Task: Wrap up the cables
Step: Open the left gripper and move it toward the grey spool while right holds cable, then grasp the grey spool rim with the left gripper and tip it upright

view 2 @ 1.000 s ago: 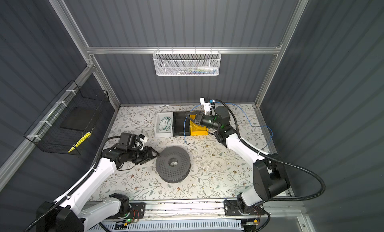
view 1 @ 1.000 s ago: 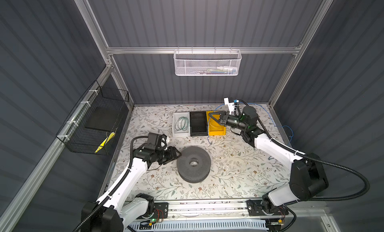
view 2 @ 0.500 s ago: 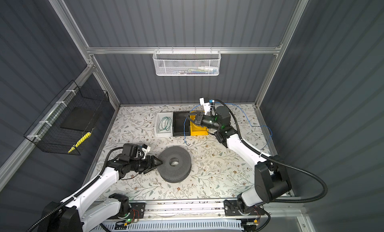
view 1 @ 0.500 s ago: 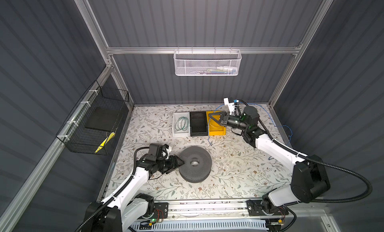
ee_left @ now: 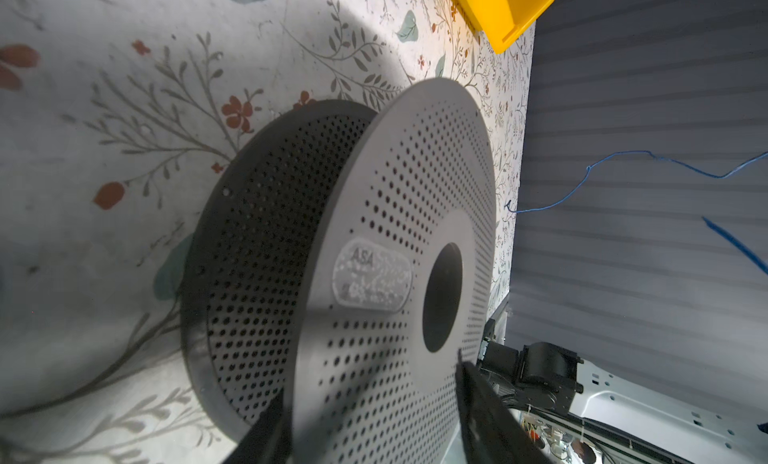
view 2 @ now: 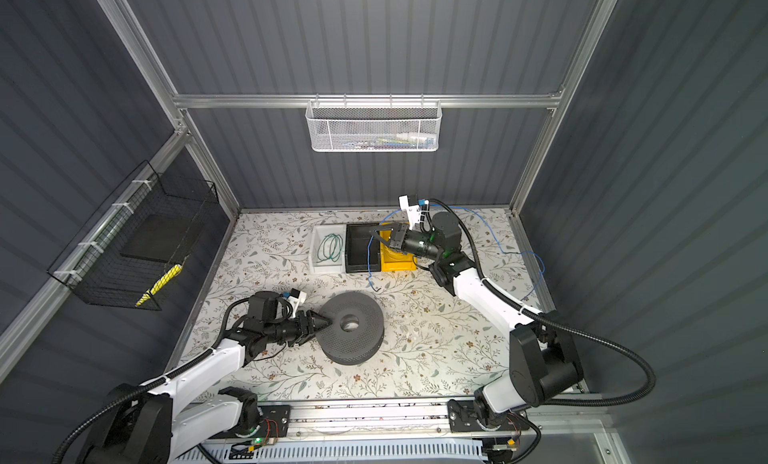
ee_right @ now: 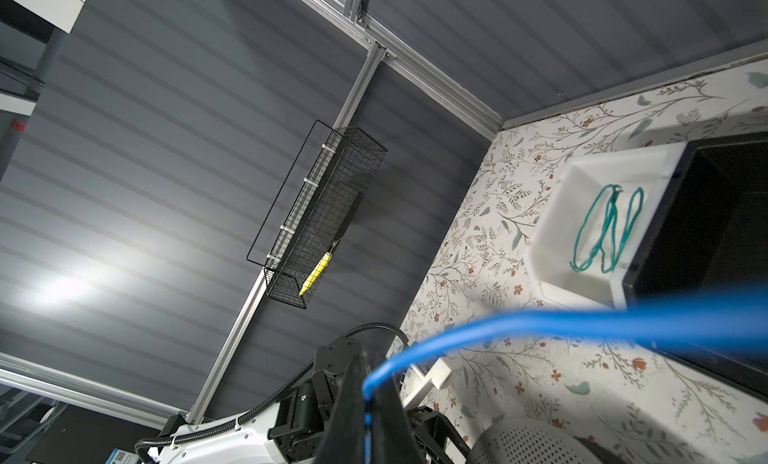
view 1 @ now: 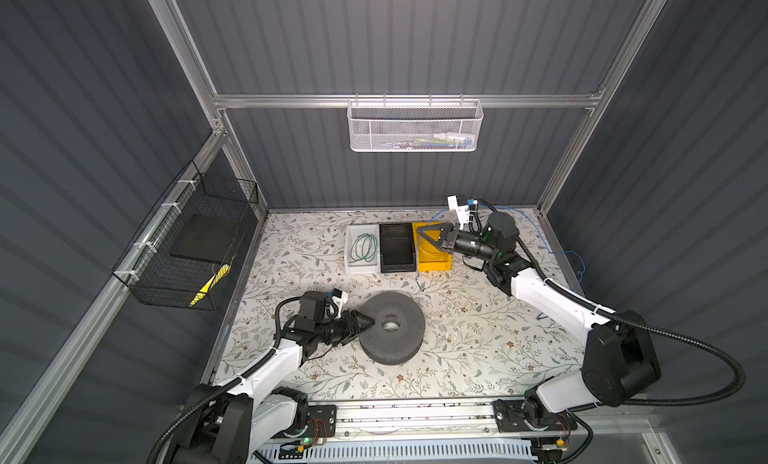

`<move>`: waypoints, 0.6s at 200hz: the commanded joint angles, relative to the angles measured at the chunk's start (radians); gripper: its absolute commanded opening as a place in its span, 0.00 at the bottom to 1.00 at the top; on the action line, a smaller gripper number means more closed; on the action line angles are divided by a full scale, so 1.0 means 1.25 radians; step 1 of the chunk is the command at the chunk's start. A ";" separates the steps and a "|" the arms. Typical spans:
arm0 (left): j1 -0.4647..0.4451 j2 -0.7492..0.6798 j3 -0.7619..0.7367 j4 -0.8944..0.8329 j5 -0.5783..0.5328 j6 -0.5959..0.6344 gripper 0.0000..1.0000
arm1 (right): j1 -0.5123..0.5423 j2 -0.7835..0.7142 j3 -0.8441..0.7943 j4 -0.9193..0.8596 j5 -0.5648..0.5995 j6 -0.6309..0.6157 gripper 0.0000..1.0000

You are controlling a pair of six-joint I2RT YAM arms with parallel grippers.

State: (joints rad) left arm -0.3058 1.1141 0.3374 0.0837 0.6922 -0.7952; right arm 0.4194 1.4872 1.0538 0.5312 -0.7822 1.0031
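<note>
The cable is a thin bright-blue wire (view 1: 419,270). My right gripper (view 1: 419,230) is shut on it above the yellow bin (view 1: 436,263). From the jaws it hangs to the mat, and its other length trails over the arm toward the right wall (view 2: 536,262). In the right wrist view the cable (ee_right: 519,322) comes out from between the closed fingers of the gripper (ee_right: 368,399). A dark grey perforated spool (view 1: 392,333) lies flat on the mat. My left gripper (view 1: 371,321) is open, its fingers (ee_left: 478,399) straddling the rim of the spool's top flange (ee_left: 395,274).
At the back stand a white bin (view 1: 353,266) holding a green wire coil (view 1: 363,247) and a black bin (view 1: 397,266) beside the yellow one. A black wire basket (view 1: 187,241) hangs on the left wall. A white mesh basket (view 1: 413,127) hangs on the back wall.
My left arm has come down beside the spool, and its gripper has reached the spool's rim. The right arm and the cable it holds have stayed put.
</note>
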 commanded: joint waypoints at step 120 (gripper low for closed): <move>0.004 0.009 0.085 -0.080 -0.042 0.015 0.00 | -0.017 -0.027 -0.099 0.163 -0.010 0.053 0.00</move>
State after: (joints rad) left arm -0.3004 1.1599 0.3866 0.1799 0.7506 -0.8577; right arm 0.4129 1.4841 0.9546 0.6445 -0.7826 1.0405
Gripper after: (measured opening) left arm 0.152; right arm 0.047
